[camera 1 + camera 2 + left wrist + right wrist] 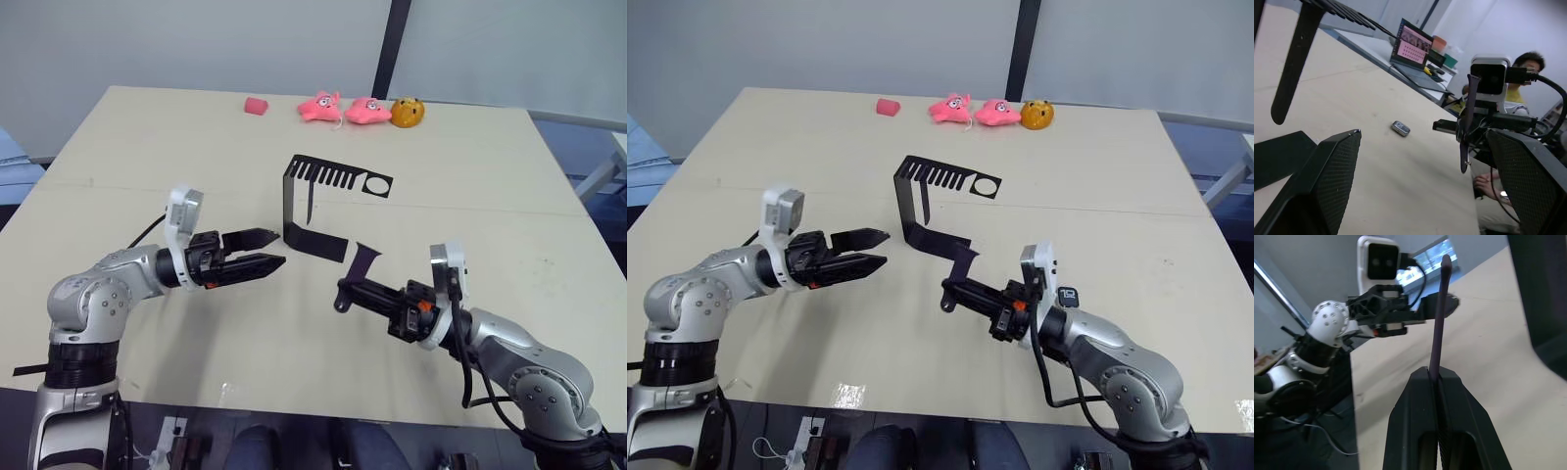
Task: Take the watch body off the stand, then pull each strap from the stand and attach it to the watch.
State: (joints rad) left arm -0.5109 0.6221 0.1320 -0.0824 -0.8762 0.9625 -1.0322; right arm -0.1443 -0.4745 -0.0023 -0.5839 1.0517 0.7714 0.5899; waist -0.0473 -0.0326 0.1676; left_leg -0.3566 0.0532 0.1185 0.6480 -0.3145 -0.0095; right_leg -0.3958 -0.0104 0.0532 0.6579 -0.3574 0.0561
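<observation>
The watch body point(1400, 129) lies flat on the bare tabletop, already off the stand, a small rounded-square case with a grey rim; it is seen from the left wrist view, out past the stand and apart from both grippers. I judge it was set there so each strap can be brought to it in turn.

One strap point(1439, 313) is pinched edge-on between the closed fingers of the right gripper point(345, 291), held by its lower end so the free length stands up and away from the fingers. It is a thin, matte, dark purple band with a rounded tip, and stiff enough to stay straight here. In the head views its upper part shows just above the gripper, near the stand's flat foot.

The second strap point(310, 199) hangs from the comb-slotted top plate of the stand point(290, 206), dangling straight down beside the upright strip. The stand is thin black sheet metal, C-shaped, with one round hole in the top plate.

The left gripper point(263, 249) hovers just beside the stand's upright, its textured black fingers parted and holding nothing, probably ready to take the strap that the right gripper holds.

At the far edge of the beige table point(147, 137) sit pink plush toys point(341, 108) and an orange toy point(407, 113).
</observation>
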